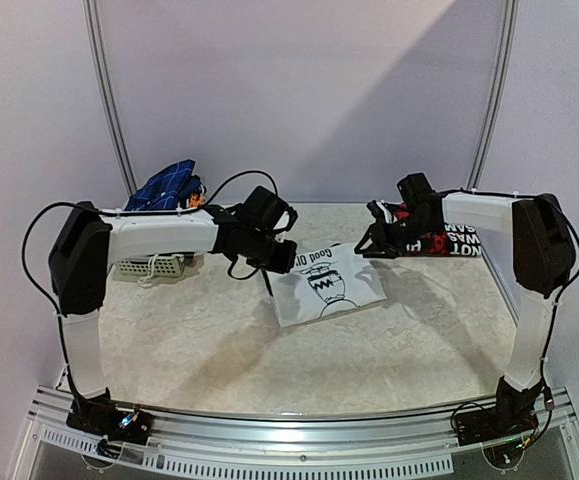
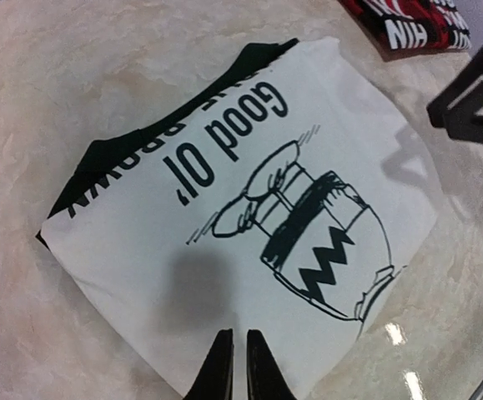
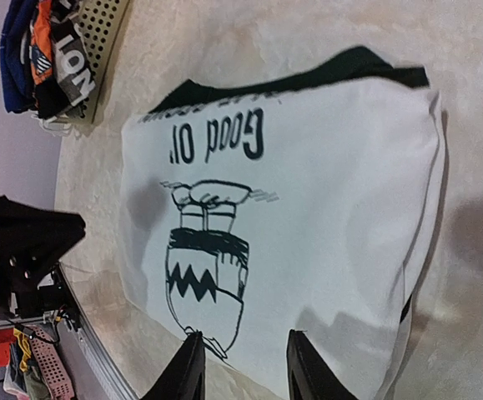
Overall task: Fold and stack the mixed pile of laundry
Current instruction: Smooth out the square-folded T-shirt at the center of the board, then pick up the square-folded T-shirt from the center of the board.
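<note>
Table centre: folded white T-shirt, print reading "Good Ol'" over a zigzag-striped drawing | far right edge: red-and-black shirt, white lettering only partly legible | far left corner: blue checked cloth by basket | left hand pressed together, empty | right hand spread, empty

The white T-shirt lies flat on the counter, just right of the left tool and a little nearer than the right tool. The red-and-black plaid shirt lies folded on that tool's outer side.
</note>
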